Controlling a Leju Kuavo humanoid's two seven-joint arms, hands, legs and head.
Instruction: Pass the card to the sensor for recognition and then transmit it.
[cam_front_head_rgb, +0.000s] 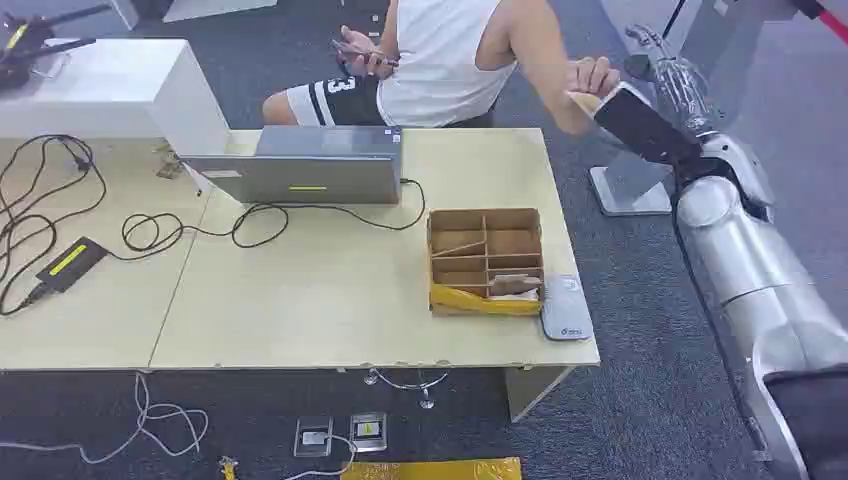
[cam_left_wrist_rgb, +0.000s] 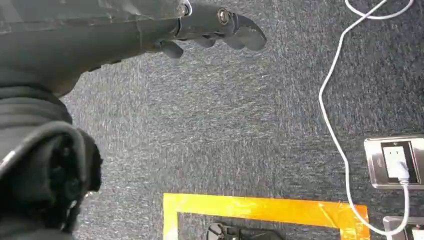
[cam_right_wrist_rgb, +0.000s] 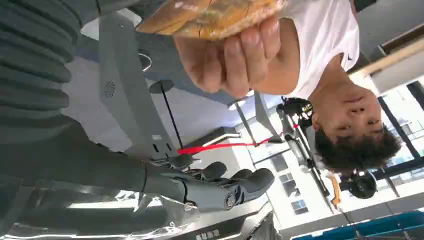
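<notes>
Well off the table's (cam_front_head_rgb: 560, 250) right edge, the right hand (cam_front_head_rgb: 672, 70) hangs empty, fingers apart, beside a person's hand (cam_front_head_rgb: 590, 78) holding the card (cam_right_wrist_rgb: 210, 15)

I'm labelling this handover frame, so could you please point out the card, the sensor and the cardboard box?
card (cam_right_wrist_rgb: 210, 17), right wrist view, on its orange face above the person's fingers.
sensor (cam_front_head_rgb: 566, 308), head view, on its grey top.
cardboard box (cam_front_head_rgb: 434, 250), head view, on its left wall.

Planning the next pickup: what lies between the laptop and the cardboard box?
Head view: a black cable curves across the bare tabletop between laptop and cardboard box.
</notes>
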